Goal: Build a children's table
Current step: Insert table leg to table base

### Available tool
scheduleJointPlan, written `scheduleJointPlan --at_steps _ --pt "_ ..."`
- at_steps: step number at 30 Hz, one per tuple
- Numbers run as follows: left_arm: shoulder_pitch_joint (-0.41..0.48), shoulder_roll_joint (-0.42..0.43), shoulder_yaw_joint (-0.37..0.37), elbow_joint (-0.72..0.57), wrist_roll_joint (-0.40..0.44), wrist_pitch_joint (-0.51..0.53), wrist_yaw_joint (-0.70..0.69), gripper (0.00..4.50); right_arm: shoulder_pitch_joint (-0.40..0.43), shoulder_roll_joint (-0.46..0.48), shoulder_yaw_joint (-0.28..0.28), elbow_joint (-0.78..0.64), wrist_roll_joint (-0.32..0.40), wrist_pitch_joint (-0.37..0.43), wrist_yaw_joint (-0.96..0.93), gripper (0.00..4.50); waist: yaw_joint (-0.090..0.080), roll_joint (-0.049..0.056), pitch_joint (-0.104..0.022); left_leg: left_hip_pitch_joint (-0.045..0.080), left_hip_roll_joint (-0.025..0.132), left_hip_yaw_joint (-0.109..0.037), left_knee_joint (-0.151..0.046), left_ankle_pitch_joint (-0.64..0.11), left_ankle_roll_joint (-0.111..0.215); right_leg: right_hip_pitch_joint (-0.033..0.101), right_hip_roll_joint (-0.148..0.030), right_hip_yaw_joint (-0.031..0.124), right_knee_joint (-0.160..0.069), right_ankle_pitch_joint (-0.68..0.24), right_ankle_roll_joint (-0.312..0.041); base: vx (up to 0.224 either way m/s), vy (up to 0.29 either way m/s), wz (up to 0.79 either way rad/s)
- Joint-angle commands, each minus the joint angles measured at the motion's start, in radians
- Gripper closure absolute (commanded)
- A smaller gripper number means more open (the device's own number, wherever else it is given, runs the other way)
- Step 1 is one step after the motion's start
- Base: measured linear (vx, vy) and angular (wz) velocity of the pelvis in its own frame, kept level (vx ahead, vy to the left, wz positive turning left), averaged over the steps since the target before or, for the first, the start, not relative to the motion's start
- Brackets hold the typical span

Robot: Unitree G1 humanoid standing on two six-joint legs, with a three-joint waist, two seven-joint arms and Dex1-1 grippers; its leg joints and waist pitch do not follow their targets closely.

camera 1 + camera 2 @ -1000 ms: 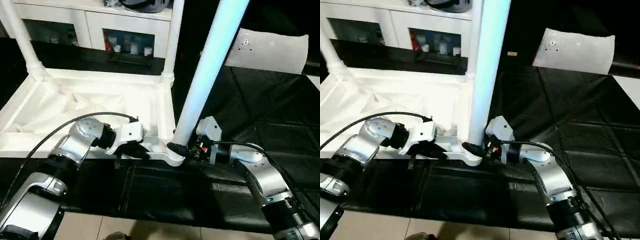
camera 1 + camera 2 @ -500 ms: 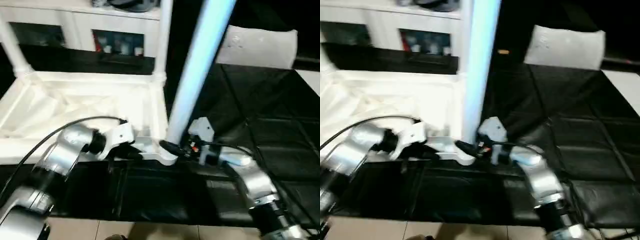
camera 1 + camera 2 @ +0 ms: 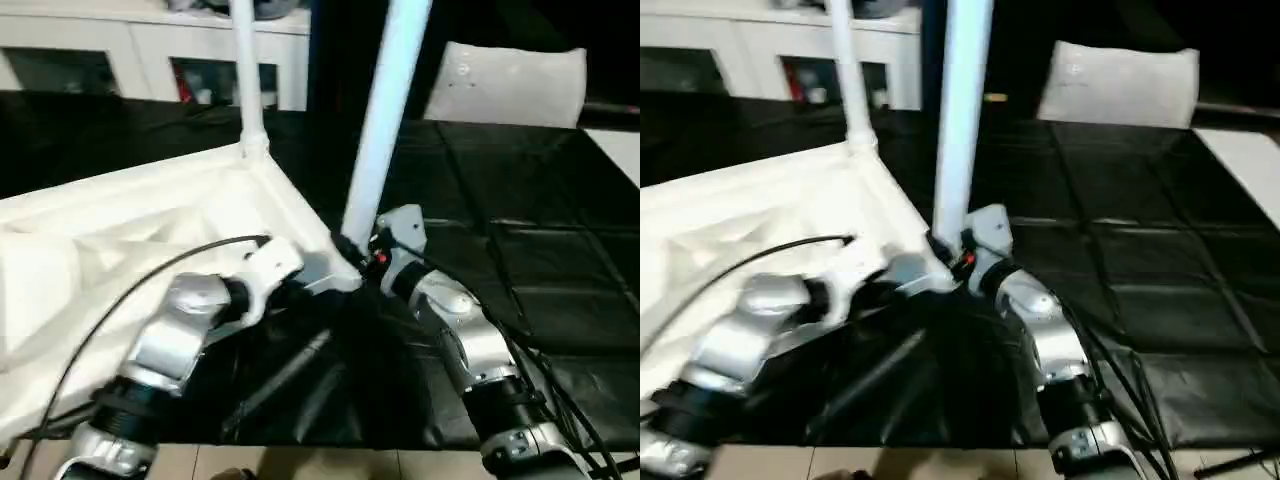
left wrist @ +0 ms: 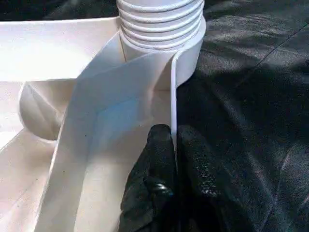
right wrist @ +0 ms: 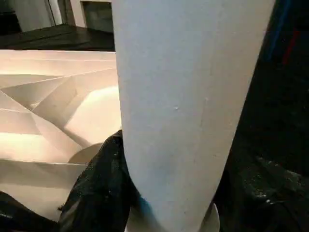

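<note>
The white children's table top [image 3: 150, 230] lies upside down on the black mat, ribs up and turned at an angle. A white leg [image 3: 245, 80] stands in its far corner socket. A second leg [image 3: 385, 120] rises from the near corner socket [image 3: 345, 275]. My right gripper [image 3: 352, 250] is shut on this leg just above the socket, and a black finger [image 5: 104, 188] hugs the leg [image 5: 183, 96]. My left gripper [image 4: 173, 142] is shut on the thin rim wall [image 4: 172, 96] of the top, right beside the ribbed socket [image 4: 161, 24].
A whitish chair back stands at the back right behind the black padded mat [image 3: 520, 270]. White cabinets [image 3: 150, 40] stand along the back. A strip of pale floor [image 3: 300, 465] shows at the near edge.
The table top now lies slanted, its far leg further left in the picture, and the held leg stands more upright. The camera has shifted too. Both grips are unchanged.
</note>
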Motion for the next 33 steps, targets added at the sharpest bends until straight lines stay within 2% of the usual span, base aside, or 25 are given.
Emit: scheduleJointPlan --at_steps 1,2,6,10,11,13,15,16,21,22,24,25,26,28,30,31,33 --pt "-0.002 -0.029 -0.045 0.014 -0.004 0.024 0.012 4.5 0.032 0.012 0.018 0.08 -0.024 0.056 -0.014 2.6 0.003 0.009 -0.033 0.019 0.08 -0.043 -0.073 -0.297 -0.019 -0.008 -0.084 0.047 -0.09 -0.183 -0.196 0.0 0.0 0.0" --pt "-0.004 -0.027 -0.04 0.02 -0.001 0.024 0.018 4.5 0.033 0.013 0.018 0.083 -0.027 0.053 -0.017 2.6 0.002 0.005 -0.035 0.02 0.08 -0.042 -0.072 -0.3 -0.019 -0.008 -0.083 0.047 -0.091 -0.186 -0.196 0.0 0.0 0.0" --pt "-0.011 -0.021 -0.026 0.042 0.002 0.018 0.029 4.5 0.037 0.017 0.022 0.087 -0.038 0.044 -0.021 2.6 0.002 0.006 -0.036 0.022 0.079 -0.045 -0.073 -0.33 -0.032 -0.011 -0.086 0.047 -0.094 -0.227 -0.185 0.0 0.0 0.0" --pt "-0.013 -0.01 -0.028 0.054 -0.003 0.017 0.028 4.5 0.04 0.024 0.02 0.081 -0.027 0.047 -0.015 2.6 0.003 0.004 -0.041 0.022 0.08 -0.044 -0.071 -0.328 -0.033 -0.009 -0.086 0.048 -0.092 -0.215 -0.185 0.0 0.0 0.0" --pt "-0.014 -0.006 -0.028 0.058 -0.003 0.015 0.026 4.5 0.04 0.024 0.018 0.08 -0.028 0.045 -0.02 2.25 0.004 0.005 -0.041 0.022 0.08 -0.045 -0.071 -0.324 -0.032 -0.009 -0.087 0.048 -0.092 -0.208 -0.185 0.0 0.0 0.0" --pt "-0.017 -0.001 -0.029 0.064 -0.004 0.011 0.024 4.5 0.039 0.023 0.018 0.082 -0.025 0.041 -0.014 1.9 0.004 0.005 -0.042 0.021 0.079 -0.044 -0.071 -0.311 -0.029 -0.007 -0.085 0.047 -0.089 -0.183 -0.189 0.0 0.0 0.0" --pt "-0.025 0.008 -0.031 0.081 -0.005 -0.004 0.014 4.5 0.04 0.021 0.016 0.083 -0.02 0.03 -0.006 1.73 0.005 0.007 -0.044 0.021 0.078 -0.043 -0.069 -0.297 -0.026 -0.007 -0.085 0.047 -0.089 -0.162 -0.196 0.0 0.0 0.0" --pt "-0.028 0.011 -0.032 0.089 -0.006 -0.011 0.008 4.5 0.041 0.021 0.014 0.083 -0.017 0.026 -0.004 1.63 0.007 0.006 -0.047 0.019 0.079 -0.042 -0.067 -0.276 -0.022 -0.002 -0.084 0.046 -0.084 -0.126 -0.2 0.0 0.0 0.0" --pt "-0.045 0.027 -0.035 0.128 -0.009 -0.05 -0.016 4.5 0.059 0.012 0.007 0.057 -0.008 0.04 0.007 1.32 0.015 0.007 -0.049 0.018 0.078 -0.039 -0.063 -0.22 -0.001 0.005 -0.085 0.045 -0.077 -0.045 -0.212 0.0 0.0 0.0" --pt "-0.055 0.036 -0.035 0.149 -0.01 -0.08 -0.025 4.5 0.077 0.004 0.001 0.03 0.003 0.048 0.016 1.13 0.019 0.013 -0.049 0.02 0.076 -0.039 -0.061 -0.212 0.004 0.006 -0.084 0.045 -0.078 -0.039 -0.212 0.0 0.0 0.0" --pt "-0.061 0.042 -0.034 0.162 -0.009 -0.099 -0.027 4.5 0.092 -0.002 -0.003 0.008 0.011 0.053 0.022 1.01 0.024 0.009 -0.05 0.021 0.077 -0.038 -0.061 -0.215 0.006 0.007 -0.083 0.044 -0.078 -0.042 -0.206 0.0 0.0 0.0" --pt "-0.067 0.053 -0.036 0.181 -0.006 -0.142 -0.031 4.5 0.122 -0.015 -0.008 -0.038 0.028 0.059 0.042 0.88 0.026 0.011 -0.05 0.02 0.078 -0.039 -0.062 -0.214 0.007 0.009 -0.085 0.045 -0.079 -0.042 -0.204 0.0 0.0 0.0" --pt "-0.071 0.058 -0.035 0.192 -0.003 -0.167 -0.025 4.5 0.142 -0.026 -0.009 -0.071 0.042 0.063 0.063 0.76 0.029 0.016 -0.051 0.019 0.077 -0.04 -0.061 -0.211 0.007 0.011 -0.085 0.045 -0.078 -0.036 -0.199 0.0 0.0 0.0" --pt "-0.077 0.07 -0.037 0.213 -0.002 -0.208 -0.026 4.5 0.177 -0.047 -0.012 -0.134 0.065 0.089 0.092 0.64 0.03 0.01 -0.05 0.017 0.076 -0.04 -0.06 -0.21 0.015 0.015 -0.082 0.043 -0.078 -0.027 -0.196 0.0 0.0 0.0" --pt "-0.077 0.072 -0.037 0.215 -0.002 -0.212 -0.026 4.5 0.18 -0.05 -0.012 -0.14 0.067 0.093 0.095 0.43 0.029 0.012 -0.052 0.017 0.077 -0.04 -0.06 -0.209 0.02 0.013 -0.085 0.043 -0.076 -0.027 -0.201 0.0 0.0 0.0" --pt "-0.083 0.081 -0.035 0.234 -0.01 -0.246 -0.048 4.5 0.213 -0.083 -0.01 -0.199 0.083 0.119 0.128 0.32 0.028 0.016 -0.05 0.016 0.076 -0.04 -0.06 -0.22 0.019 0.011 -0.086 0.043 -0.08 -0.066 -0.205 0.0 0.0 0.0" --pt "-0.087 0.087 -0.032 0.244 -0.021 -0.262 -0.074 4.5 0.23 -0.105 -0.01 -0.228 0.09 0.121 0.151 0.18 0.028 0.013 -0.05 0.016 0.078 -0.04 -0.059 -0.22 0.019 0.011 -0.086 0.043 -0.081 -0.083 -0.202 0.0 0.0 0.0"
